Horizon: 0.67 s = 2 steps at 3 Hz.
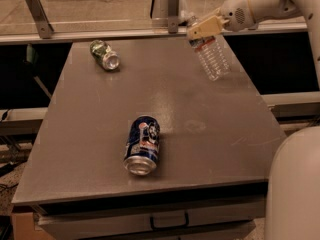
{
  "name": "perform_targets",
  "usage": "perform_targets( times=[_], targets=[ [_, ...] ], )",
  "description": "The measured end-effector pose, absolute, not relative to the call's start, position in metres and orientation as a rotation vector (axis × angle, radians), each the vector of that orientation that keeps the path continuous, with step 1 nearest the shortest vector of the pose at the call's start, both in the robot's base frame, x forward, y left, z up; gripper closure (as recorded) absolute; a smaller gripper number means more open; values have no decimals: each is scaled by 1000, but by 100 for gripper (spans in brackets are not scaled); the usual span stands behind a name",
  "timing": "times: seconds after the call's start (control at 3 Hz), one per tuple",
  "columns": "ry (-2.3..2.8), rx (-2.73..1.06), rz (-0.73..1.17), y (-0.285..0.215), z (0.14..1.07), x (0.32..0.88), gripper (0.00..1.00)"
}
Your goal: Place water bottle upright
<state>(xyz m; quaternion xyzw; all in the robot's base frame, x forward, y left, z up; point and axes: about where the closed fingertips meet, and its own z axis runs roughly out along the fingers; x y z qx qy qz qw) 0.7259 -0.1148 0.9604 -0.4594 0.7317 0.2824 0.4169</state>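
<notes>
The water bottle is clear, ribbed plastic and hangs tilted above the grey table at its far right, bottom end pointing down toward the front right. My gripper is shut on the bottle's upper end near the cap, which is hidden by the tan fingers. The bottle's lower end is at or just above the tabletop; I cannot tell if it touches.
A dark blue drink can lies on its side in the middle front of the table. A green drink can lies on its side at the far left. A metal rail runs behind the table. My white base fills the lower right.
</notes>
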Motion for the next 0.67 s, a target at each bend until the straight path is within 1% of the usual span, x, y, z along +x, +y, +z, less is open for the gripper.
perform_targets(
  times=[0.67],
  targets=[
    [1444, -1301, 880, -122, 971, 683, 100]
  ],
)
